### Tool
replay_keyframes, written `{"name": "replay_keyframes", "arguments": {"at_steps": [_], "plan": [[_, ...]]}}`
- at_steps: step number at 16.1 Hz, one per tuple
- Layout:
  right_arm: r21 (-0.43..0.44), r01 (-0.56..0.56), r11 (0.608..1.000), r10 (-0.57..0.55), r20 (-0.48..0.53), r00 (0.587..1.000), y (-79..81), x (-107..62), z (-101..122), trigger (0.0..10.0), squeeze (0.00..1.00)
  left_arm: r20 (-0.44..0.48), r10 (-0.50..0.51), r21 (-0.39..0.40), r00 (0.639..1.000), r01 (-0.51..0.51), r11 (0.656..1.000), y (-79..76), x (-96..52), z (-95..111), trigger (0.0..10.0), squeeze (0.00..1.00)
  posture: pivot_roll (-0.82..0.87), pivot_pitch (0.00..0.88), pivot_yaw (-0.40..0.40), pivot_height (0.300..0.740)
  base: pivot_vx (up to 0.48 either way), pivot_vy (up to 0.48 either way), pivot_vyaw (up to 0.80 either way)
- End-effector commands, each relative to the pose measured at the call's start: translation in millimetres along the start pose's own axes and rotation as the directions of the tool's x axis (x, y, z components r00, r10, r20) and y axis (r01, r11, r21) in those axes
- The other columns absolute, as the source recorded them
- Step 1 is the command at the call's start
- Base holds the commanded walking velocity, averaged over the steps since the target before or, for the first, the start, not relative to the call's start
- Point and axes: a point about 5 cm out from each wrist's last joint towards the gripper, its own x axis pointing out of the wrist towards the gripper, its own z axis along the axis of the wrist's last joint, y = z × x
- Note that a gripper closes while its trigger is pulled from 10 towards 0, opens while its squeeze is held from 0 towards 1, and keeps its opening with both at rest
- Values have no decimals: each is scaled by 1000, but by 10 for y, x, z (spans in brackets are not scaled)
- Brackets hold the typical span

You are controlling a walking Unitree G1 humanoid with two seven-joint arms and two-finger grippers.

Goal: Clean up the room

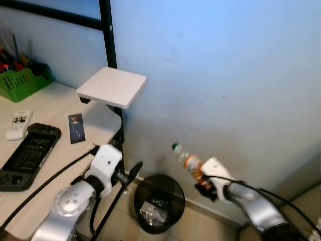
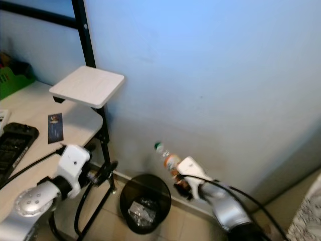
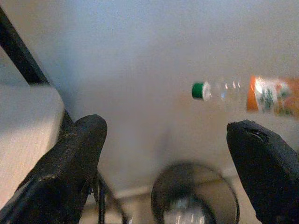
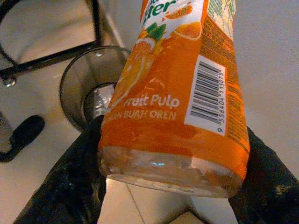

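Right claw (image 1: 204, 182) clamped on the bottle (image 1: 189, 163): clear plastic, orange "Fruit Pulp" label with barcode, green cap, tilted, held up over the floor just beside the black trash bin (image 1: 159, 203). Left claw (image 3: 173, 154) wide, holding nothing, near counter (image 1: 55, 108) edge.
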Motion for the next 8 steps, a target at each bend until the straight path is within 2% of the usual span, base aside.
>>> {"name": "replay_keyframes", "arguments": {"at_steps": [1,3,8], "plan": [[-25,18,1000,-18,-6,1000,-13,55,31,10000,0,-14,-54,13,998,54,998,-44,17,-15,10000,0,90,0,-43,740,0,0,0],[-49,11,999,-15,-80,997,82,256,5,10000,0,-45,-186,30,982,187,982,-77,57,-1,10000,0,95,0,-49,740,0,0,0],[-58,43,997,-50,-127,991,141,418,77,10000,0,-120,-304,78,945,314,946,-32,48,-16,10000,0,110,0,-58,740,0,0,0]]}}
